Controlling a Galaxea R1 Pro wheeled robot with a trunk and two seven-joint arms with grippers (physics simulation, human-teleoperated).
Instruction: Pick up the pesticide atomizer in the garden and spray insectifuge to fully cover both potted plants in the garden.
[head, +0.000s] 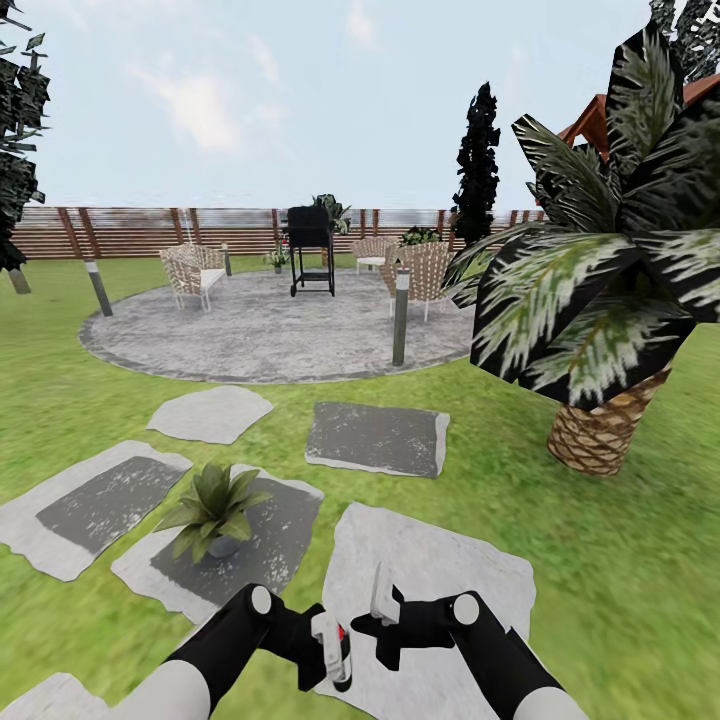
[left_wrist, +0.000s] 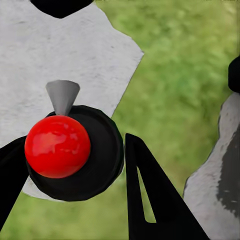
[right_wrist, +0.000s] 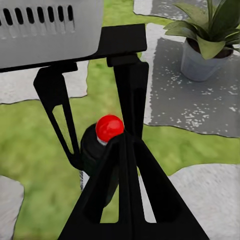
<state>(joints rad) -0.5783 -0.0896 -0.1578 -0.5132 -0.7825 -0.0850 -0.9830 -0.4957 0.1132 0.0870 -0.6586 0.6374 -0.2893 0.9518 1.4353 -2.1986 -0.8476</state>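
On the left of the head view we see grey stepping slabs (head: 95, 505) set in the lawn (head: 60, 330), and on one of them a potted plant (head: 213, 510) standing upright in its small grey pot. Beyond lies the round paved patio (head: 260, 335) with wicker chairs (head: 192, 272) and a black grill (head: 310, 248), the wooden fence (head: 130, 230) behind.

Near the bottom centre our left gripper (head: 335, 650) holds the atomizer (head: 341, 640); through the left wrist camera its red knob (left_wrist: 57, 146) and black body sit between the two black fingers (left_wrist: 150, 195), which close against it.

Just beside it is our right gripper (head: 380, 600); its fingers (right_wrist: 125, 195) look pressed together with nothing between them.

A big palm (head: 600, 300) stands on the right.
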